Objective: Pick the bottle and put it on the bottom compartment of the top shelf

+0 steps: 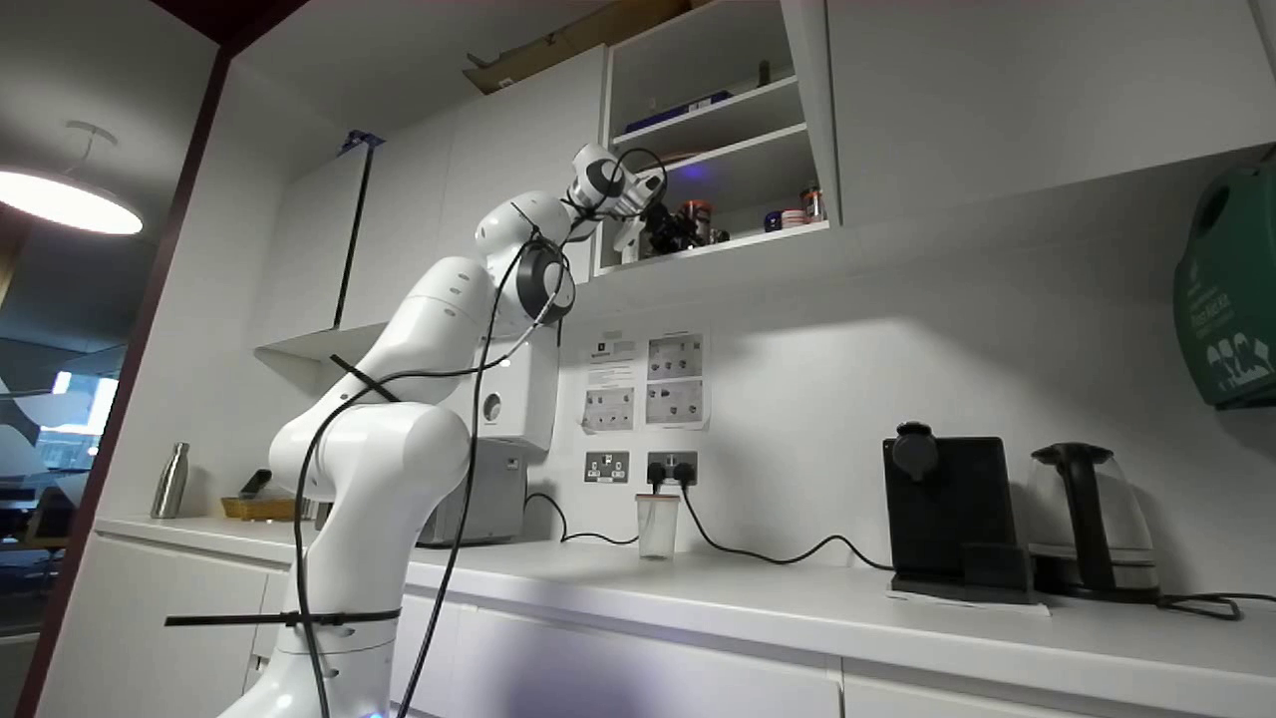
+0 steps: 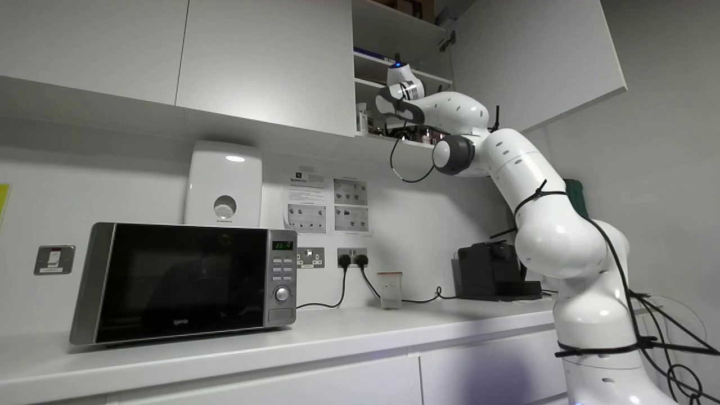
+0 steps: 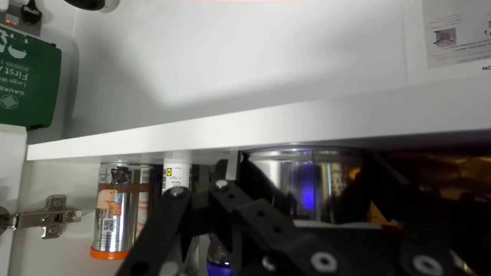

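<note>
"How far along are we?"

"Well on, I'd judge. The pincer [image 1: 678, 231] is in at the bottom compartment [image 1: 763, 239], its jaws well apart with a shiny bottle [image 3: 310, 180] between them. I take it they're gripping it."

"So the picking up is done?"

"Seems so. The bottle looks upright, right in the pincer's hold and close over the shelf board [image 3: 191, 132]. Whether its base touches the board, I can't tell."

"Anything near it?"

"An orange-lidded jar [image 3: 115, 214], off to one side of the pincer and apart from it."

"And what's left?"

"Settling the bottle below the pincer, letting go, then backing out, probably."
</note>
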Robot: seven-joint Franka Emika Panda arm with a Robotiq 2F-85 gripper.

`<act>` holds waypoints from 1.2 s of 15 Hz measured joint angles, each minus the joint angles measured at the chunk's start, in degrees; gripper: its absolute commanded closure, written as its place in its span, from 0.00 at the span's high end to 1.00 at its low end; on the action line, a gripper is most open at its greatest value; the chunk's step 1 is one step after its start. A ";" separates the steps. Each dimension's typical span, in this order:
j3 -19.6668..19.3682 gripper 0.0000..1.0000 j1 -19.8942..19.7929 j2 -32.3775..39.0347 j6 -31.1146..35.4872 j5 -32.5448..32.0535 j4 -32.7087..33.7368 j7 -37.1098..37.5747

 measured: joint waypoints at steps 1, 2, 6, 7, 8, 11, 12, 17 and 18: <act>0.04 0.58 -0.23 -0.24 0.00 0.95 -0.12 -0.10; 0.04 0.58 -0.37 -0.49 0.00 1.67 -0.26 -0.17; 0.04 1.00 -0.39 -0.76 0.00 2.15 -0.64 -0.18; 0.04 1.00 -0.32 -0.76 0.00 2.16 -0.77 -0.19; 0.04 1.00 -0.29 -0.76 0.03 2.15 -0.82 -0.20; 0.04 1.00 -0.29 -0.77 0.03 2.15 -0.82 -0.22; 0.04 1.00 -0.29 -0.77 0.03 2.15 -0.82 -0.22; -0.70 1.00 0.17 -0.39 0.02 0.55 0.06 0.10; -0.94 1.00 0.36 -0.53 0.62 -0.20 0.07 0.31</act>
